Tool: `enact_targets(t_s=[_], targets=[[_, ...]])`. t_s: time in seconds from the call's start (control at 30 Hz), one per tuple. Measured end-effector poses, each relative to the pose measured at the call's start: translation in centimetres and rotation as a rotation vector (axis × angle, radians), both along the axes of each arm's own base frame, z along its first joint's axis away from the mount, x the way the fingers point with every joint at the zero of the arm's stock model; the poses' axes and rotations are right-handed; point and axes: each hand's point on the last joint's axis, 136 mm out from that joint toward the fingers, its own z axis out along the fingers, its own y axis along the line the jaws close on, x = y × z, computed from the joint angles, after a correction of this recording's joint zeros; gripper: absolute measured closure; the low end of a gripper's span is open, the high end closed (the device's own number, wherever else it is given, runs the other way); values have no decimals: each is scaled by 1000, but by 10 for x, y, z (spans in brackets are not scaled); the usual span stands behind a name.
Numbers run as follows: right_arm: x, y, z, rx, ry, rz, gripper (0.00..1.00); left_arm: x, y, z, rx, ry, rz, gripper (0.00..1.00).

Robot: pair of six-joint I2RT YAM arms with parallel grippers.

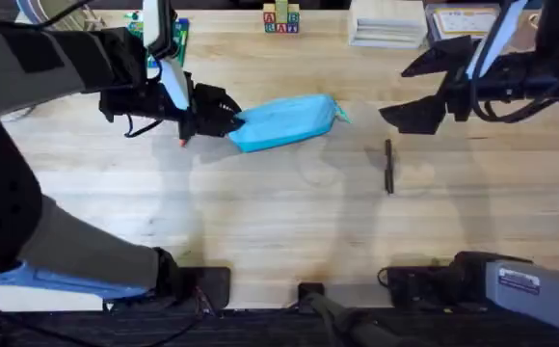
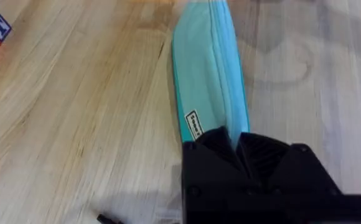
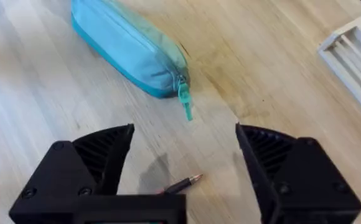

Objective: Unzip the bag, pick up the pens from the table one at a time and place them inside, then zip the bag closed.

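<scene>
The left gripper (image 1: 224,118) pinches the bag (image 1: 284,121) at the end away from its pull tab (image 3: 185,102), apparently anchoring it for unzipping, while the right gripper (image 3: 183,162) hovers spread beyond the tab end over a pen (image 1: 388,166).

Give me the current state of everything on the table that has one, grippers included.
bag: lying on the table, zipped shut, pull tab at the end away from the left gripper.
left gripper: shut on the bag's end.
right gripper: open, holding nothing, above the table.
black pen: lying loose on the table, not yet bagged.
</scene>
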Motion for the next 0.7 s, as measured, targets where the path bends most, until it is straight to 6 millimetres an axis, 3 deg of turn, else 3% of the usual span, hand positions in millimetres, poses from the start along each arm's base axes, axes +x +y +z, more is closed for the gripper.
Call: enact_targets(t_s=[0.23,0.7], targets=[[5,1,-22,-3,38,38,7,0,0,0,0,0,0,958],[34,-3,-65,-6,50,59,6,0,0,0,0,0,0,958]])
